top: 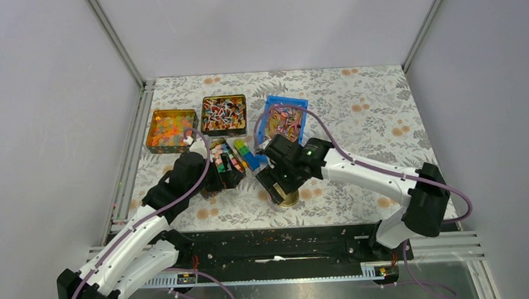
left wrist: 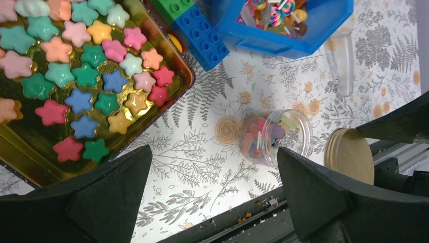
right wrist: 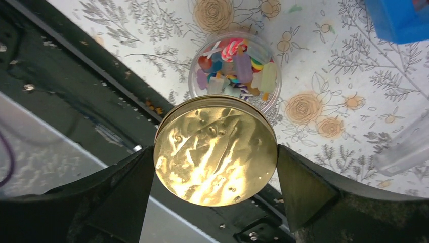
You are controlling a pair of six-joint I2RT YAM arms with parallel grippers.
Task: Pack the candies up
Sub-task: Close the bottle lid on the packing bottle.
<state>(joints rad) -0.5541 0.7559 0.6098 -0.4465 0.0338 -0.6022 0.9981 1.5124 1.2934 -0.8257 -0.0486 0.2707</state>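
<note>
Closest to my right wrist camera is the gold lid (right wrist: 215, 147), pinched by its rim between the fingers of the right gripper (right wrist: 215, 152), which stands fairly wide around it. Just beyond it sits the clear jar (right wrist: 191, 76), mouth open, with the candies (right wrist: 238, 66) heaped inside it; more of them lie in the blue tray (left wrist: 283, 43) farther back. My left gripper (left wrist: 212, 152) is spread wide and empty, hovering over the tabletop (left wrist: 202, 126) between the jar and the tin (left wrist: 188, 76) of star-shaped blocks (left wrist: 78, 99). Nothing is steadying the jar, and that is my main worry. It looks light, so if I bring the lid down off-centre or press on one side, I expect it to skid or tip and spill. Some sticks and wrappers seem to reach close to the mouth, and one caught under the lid would keep it from seating. The grip is on a thin edge only, so a hard push could make the lid slip or cock. The jar also stands near the black rail (right wrist: 76, 61) at the tabletop's near edge, so a shove that way could lose it.
</note>
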